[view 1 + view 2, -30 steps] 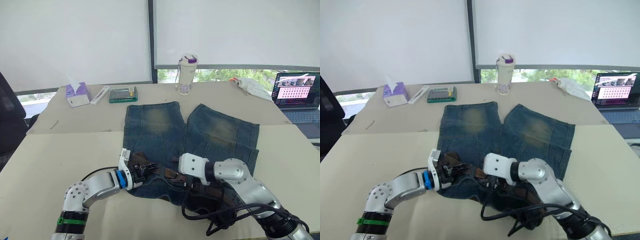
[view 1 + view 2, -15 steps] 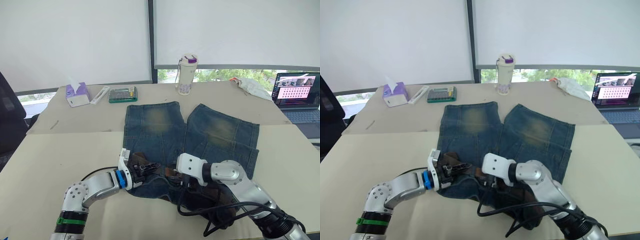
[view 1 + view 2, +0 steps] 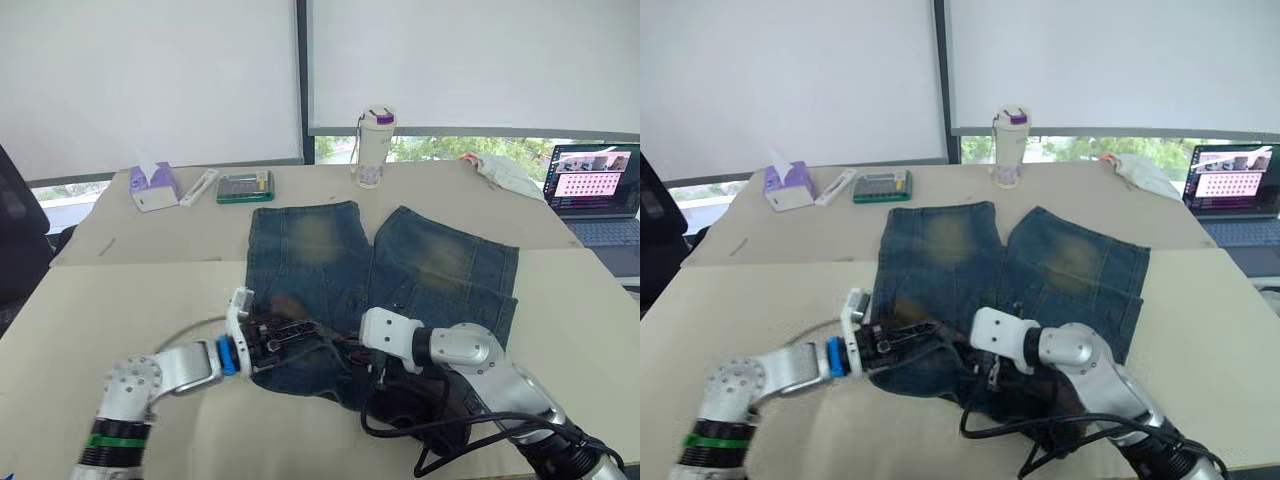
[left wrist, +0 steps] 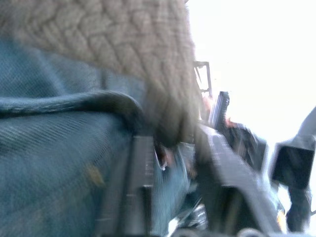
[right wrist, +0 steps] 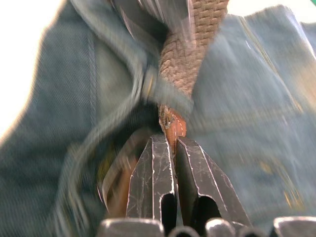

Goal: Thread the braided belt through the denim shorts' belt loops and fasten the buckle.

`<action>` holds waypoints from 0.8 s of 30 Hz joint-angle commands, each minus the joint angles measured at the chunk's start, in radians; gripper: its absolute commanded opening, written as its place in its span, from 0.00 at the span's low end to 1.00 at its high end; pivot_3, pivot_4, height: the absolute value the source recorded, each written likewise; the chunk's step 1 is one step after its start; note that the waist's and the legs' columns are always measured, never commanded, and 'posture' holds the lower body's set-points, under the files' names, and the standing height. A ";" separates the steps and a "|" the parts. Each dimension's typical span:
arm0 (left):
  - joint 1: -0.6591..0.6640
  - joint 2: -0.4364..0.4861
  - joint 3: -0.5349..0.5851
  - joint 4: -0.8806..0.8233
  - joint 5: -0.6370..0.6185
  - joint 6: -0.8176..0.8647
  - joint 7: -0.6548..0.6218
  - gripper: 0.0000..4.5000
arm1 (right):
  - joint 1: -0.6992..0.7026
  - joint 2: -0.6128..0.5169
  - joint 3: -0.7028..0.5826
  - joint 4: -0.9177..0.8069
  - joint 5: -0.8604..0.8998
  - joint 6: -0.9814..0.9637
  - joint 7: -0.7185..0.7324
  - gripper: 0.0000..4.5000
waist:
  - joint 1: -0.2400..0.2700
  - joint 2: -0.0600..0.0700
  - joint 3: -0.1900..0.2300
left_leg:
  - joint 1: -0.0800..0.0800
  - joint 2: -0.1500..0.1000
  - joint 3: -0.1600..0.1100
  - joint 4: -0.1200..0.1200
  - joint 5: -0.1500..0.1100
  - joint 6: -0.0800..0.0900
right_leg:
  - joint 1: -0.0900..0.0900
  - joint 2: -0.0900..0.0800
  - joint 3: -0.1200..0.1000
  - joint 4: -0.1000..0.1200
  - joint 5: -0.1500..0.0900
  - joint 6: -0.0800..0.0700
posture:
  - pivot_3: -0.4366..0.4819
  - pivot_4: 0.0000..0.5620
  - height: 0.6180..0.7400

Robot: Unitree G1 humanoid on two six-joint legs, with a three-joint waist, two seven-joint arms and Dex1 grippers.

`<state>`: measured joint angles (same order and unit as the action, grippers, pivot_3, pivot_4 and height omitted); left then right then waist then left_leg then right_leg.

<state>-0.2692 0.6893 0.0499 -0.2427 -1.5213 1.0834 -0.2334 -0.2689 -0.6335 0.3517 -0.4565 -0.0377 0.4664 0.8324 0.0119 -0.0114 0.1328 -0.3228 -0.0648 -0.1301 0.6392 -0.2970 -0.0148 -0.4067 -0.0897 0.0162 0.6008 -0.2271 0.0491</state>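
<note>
1. Belt [image 5: 195,59]: the brown woven strap lies along the waistband of the shorts [image 3: 330,255], at the edge of the table [image 3: 130,300] nearest me, between my two grippers.
2. Shorts: they lie flat on the table with the legs pointing away from me toward the window and the waistband close to my arms. Both legs show a faded yellowish patch.
3. My right gripper [image 5: 173,148] is at the middle of the waistband. In the right wrist view its two black fingers [image 5: 148,177] are pinched together on the reddish-brown tip of the belt, just below where the strap passes under a narrow strip of denim, a belt loop [image 5: 173,96].
4. My left gripper [image 3: 290,333] reaches in from the left side of the waistband. In the left wrist view its fingers [image 4: 140,182] stand apart with the strap and a fold of denim between them; I cannot tell whether they are gripping anything.
5. The two grippers are near each other on the waistband, the left one beside the left hip of the shorts.
6. At the far side of the table stand a tissue box [image 3: 153,187], a calculator [image 3: 245,187] and a drinking bottle [image 3: 373,146]. A laptop [image 3: 595,195] sits open at the far right.
</note>
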 commanded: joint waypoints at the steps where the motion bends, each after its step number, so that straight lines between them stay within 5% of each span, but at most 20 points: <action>1: -0.009 0.188 -0.158 -0.216 0.403 -0.172 -0.401 0.45 | 0.017 -0.011 -0.049 -0.047 0.004 0.019 -0.023 0.00 | -0.002 0.004 0.001 | 0.001 0.000 0.001 -0.003 0.000 0.000 | 0.002 0.001 0.000 -0.006 0.000 -0.001 | 0.48 0.27 1.00; 5: 0.004 0.233 -0.323 -0.179 0.788 -0.466 -0.568 0.45 | 0.034 -0.014 -0.063 -0.054 0.010 0.026 -0.030 0.00 | -0.001 0.009 0.001 | 0.002 0.000 0.007 -0.011 0.003 0.002 | 0.002 -0.002 0.003 -0.007 0.003 -0.007 | 0.48 0.27 1.00; 9: 0.015 0.192 -0.375 -0.128 0.927 -0.549 -0.630 0.45 | 0.043 -0.012 -0.072 -0.063 0.012 0.037 -0.037 0.00 | 0.000 0.001 0.006 | 0.000 0.008 0.005 -0.011 0.001 0.005 | 0.001 0.002 -0.001 -0.008 0.002 -0.007 | 0.48 0.27 1.00; 12: 0.023 0.171 -0.443 -0.023 1.098 -0.623 -0.627 0.27 | 0.064 -0.028 -0.094 -0.084 0.010 0.050 -0.047 0.00 | 0.001 0.002 0.007 | 0.001 0.007 0.003 -0.011 0.000 0.009 | 0.002 0.001 -0.001 -0.007 0.001 -0.005 | 0.48 0.27 1.00; 16: 0.073 0.149 -0.430 -0.004 1.144 -0.653 -0.649 0.01 | 0.123 -0.091 -0.201 -0.159 0.022 0.097 -0.050 0.00 | 0.002 0.003 0.007 | 0.001 0.007 0.002 -0.011 -0.001 0.010 | 0.002 0.001 -0.002 -0.007 0.000 -0.003 | 0.48 0.27 1.00; 24: 0.174 0.156 -0.374 0.039 1.228 -0.749 -0.672 0.01 | 0.445 -0.240 -0.664 -0.284 0.013 0.166 -0.018 0.00 | 0.000 0.004 0.006 | 0.001 0.008 0.002 -0.011 -0.001 0.011 | 0.004 0.000 -0.002 -0.007 -0.001 -0.001 | 0.48 0.27 1.00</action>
<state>-0.1367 0.8239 -0.3212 -0.2460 -0.3459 0.3366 -0.8879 0.1367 -0.8508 -0.1710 -0.7076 0.0031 0.6184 0.8073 0.0122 -0.0072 0.1385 -0.3221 -0.0570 -0.1273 0.6279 -0.2985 -0.0037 -0.4026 -0.0896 0.0140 0.5942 -0.2283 0.0483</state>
